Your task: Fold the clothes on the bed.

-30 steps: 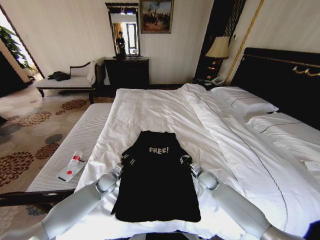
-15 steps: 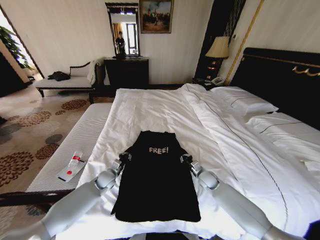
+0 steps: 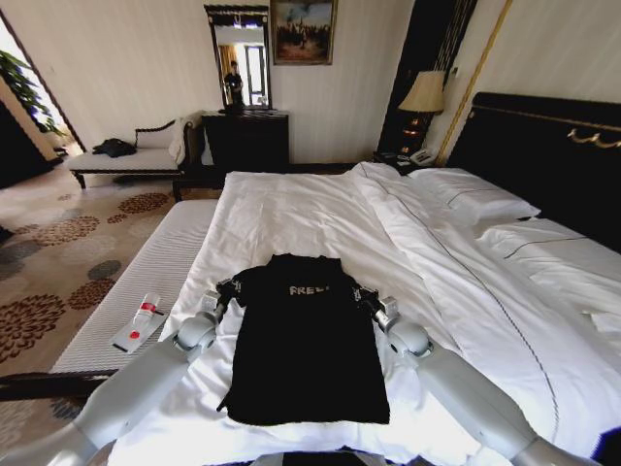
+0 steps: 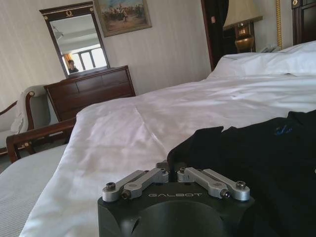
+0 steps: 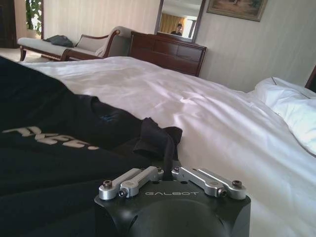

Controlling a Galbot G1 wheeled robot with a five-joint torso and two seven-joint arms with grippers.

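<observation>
Head view: the black T-shirt (image 3: 303, 340) lies flat on the bed (image 3: 291, 209), collar toward the far end, long axis running away from the robot. The left gripper (image 3: 225, 289) pinches its left shoulder, the right gripper (image 3: 364, 297) its right.

Left wrist view: the fingers (image 4: 163, 170) are pressed together on the shirt's sleeve edge (image 4: 197, 143).

Right wrist view: the fingers (image 5: 165, 170) are clamped on bunched black fabric (image 5: 158, 138).

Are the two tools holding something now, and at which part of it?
Yes. The left tool pinches the black T-shirt at its left sleeve; the right tool pinches its right sleeve. The shirt lies on the bed.

Silver-grey tubular arms run from both lower corners; the left gripper (image 4: 170, 170) and right gripper (image 5: 165, 173) have black housings marked GALBOT, with screwed, seemingly aluminium linkages.
</observation>
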